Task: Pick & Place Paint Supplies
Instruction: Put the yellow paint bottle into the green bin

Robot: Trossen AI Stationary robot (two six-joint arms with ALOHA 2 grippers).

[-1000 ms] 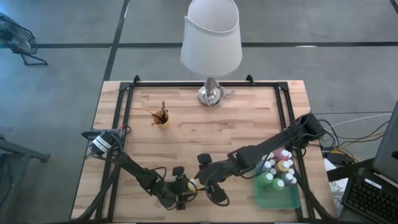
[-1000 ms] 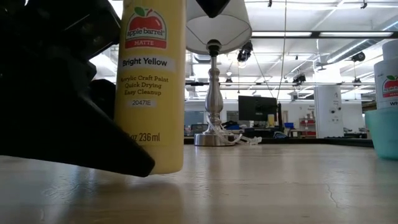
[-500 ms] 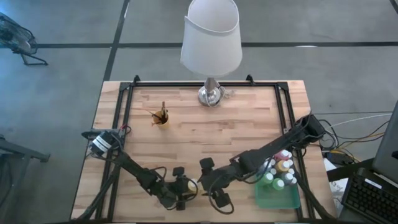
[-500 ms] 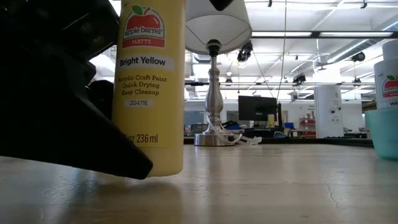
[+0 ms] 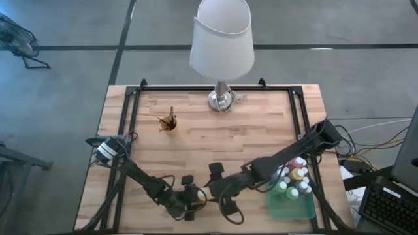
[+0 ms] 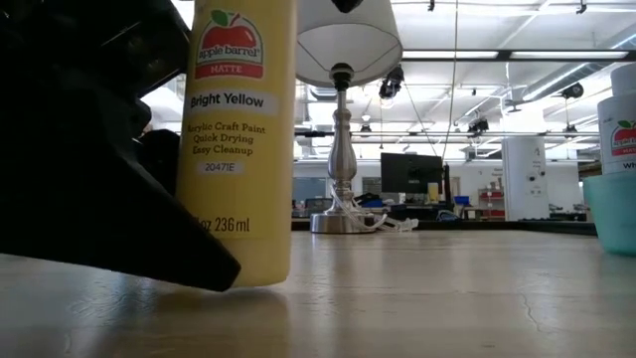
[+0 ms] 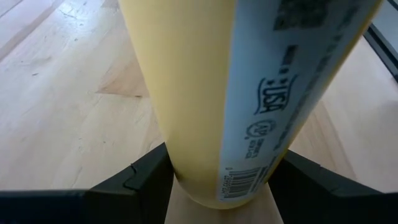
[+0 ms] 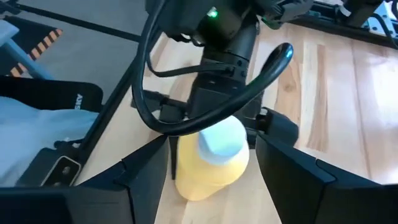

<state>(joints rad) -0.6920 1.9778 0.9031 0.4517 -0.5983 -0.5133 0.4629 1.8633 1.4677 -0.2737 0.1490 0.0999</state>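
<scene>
A tall yellow paint bottle (image 6: 238, 149) with a pale cap (image 8: 219, 138) stands nearly upright at the table's near middle (image 5: 203, 194). My left gripper (image 5: 194, 200) comes from the near left and is shut on it. My right gripper (image 8: 211, 168) reaches in from the right and hangs open over the bottle's top. Its fingers (image 8: 146, 174) stand on either side of the shoulder with small gaps. Whether the bottle's base (image 6: 234, 278) rests on the wood or hangs just above it, I cannot tell. My left gripper pinches the bottle's lower body (image 7: 186, 177) between its two fingers (image 7: 134, 180). The fingers come slanting down from the table's near left and lie across the bottle. The bottle stays close to upright, leaning slightly.
A green tray (image 5: 292, 207) with several small white-capped bottles (image 5: 295, 177) sits at the near right; its rim (image 6: 616, 214) shows in the low view. A cup of brushes (image 5: 169, 122) stands at the far left, and the lamp (image 5: 222, 98) at the far middle.
My right gripper has turned a little over the bottle's top, and its fingers now stand slightly wider. The bottle's base has come a little lower in the low view, and the bottle leans slightly more. My left gripper has kept its hold.
</scene>
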